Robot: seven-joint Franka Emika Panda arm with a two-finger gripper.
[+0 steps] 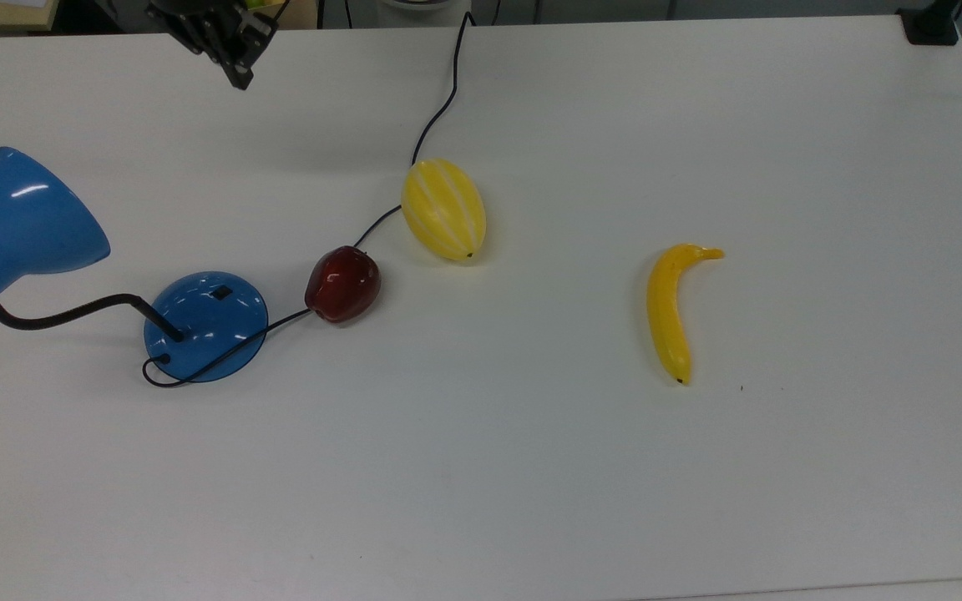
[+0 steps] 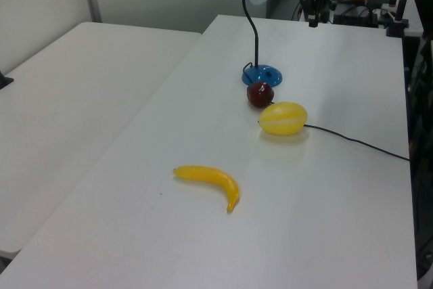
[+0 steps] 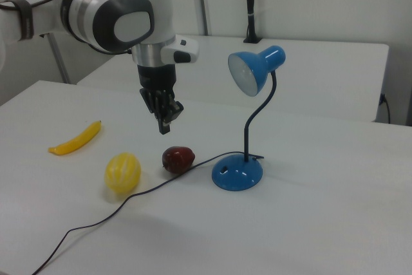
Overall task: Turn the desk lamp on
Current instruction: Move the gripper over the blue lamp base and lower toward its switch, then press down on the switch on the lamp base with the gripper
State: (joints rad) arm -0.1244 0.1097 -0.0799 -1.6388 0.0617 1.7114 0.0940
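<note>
A banana lies alone on the white table, nearest the bottom of the left view and well apart from the rest. Farther up that view, a yellow striped melon and a dark red apple sit along the thin black cord. Just beyond the apple stands the desk lamp, its domed blue base resting on the table with the small black switch on top, its cone shade raised on the bendy neck. Farthest, the gripper hangs above the table, fingers together, holding nothing, apart from the lamp.
</note>
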